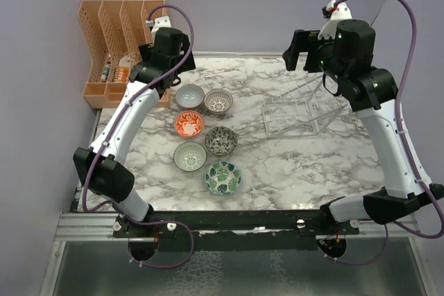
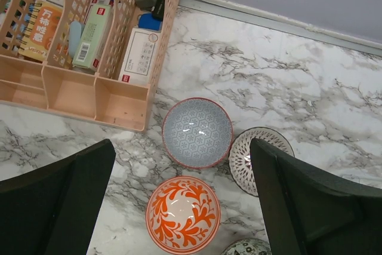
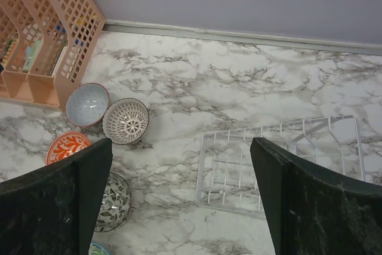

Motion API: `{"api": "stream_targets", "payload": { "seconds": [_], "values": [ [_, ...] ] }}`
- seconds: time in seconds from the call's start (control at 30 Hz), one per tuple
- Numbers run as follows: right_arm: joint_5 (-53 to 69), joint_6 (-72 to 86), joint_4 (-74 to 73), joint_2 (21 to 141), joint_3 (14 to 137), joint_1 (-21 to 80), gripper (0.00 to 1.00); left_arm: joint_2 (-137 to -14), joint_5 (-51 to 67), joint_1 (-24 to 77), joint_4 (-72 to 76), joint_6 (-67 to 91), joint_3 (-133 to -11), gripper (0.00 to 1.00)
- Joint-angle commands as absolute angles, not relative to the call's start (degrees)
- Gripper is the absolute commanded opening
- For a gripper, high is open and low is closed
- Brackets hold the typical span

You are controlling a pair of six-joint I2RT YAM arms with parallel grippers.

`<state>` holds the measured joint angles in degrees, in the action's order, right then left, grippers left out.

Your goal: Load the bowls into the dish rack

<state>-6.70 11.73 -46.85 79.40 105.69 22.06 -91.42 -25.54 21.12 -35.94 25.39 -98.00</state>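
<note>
Marble tabletop [image 1: 277,164], grey bowl [image 2: 197,132] below left gripper [image 2: 180,147] (spread).

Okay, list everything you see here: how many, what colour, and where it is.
grey bowl: one, grey, far left of the cluster
white lattice bowl: one, white, far right of the cluster
orange-red bowl: one, orange-red, middle left
dark speckled bowl: one, dark, middle right
pale green-grey bowl: one, pale green-grey, near left
leaf-print bowl: one, green-blue, near right
dish rack: one, clear wire, right of the bowls, no bowl in it
file organiser: one, orange, far left corner
boxes: several, mixed colours, inside the organiser
table: one, grey-veined white marble
left claw: one, black, open, above the grey bowl
right claw: one, black, open, raised above the table
</note>
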Motion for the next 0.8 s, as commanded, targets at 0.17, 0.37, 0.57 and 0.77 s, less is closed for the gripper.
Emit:
{"api": "stream_targets", "payload": {
  "seconds": [0.17,0.37,0.57,0.77],
  "values": [
    [-8.2,11.4,-46.4,79.4,105.4,22.4,1.00,-86.1,-22.4,21.4,-27.9,19.8,-91.7,0.99],
    [-9.8,11.2,-47.9,79.2,105.3,22.4,1.00,-79.8,-6.7,21.4,-18.8,13.2,-81.9,0.99],
    [-14.8,11.6,-50.0,79.9,104.2,22.0,0.99,-84.3,7.2,24.2,-19.2,20.8,-79.9,0.99],
    [-13.5,13.5,-50.0,78.8,100.3,15.9,1.00,-90.3,2.6,31.4,-18.8,19.2,-80.4,0.99]
  ]
}}
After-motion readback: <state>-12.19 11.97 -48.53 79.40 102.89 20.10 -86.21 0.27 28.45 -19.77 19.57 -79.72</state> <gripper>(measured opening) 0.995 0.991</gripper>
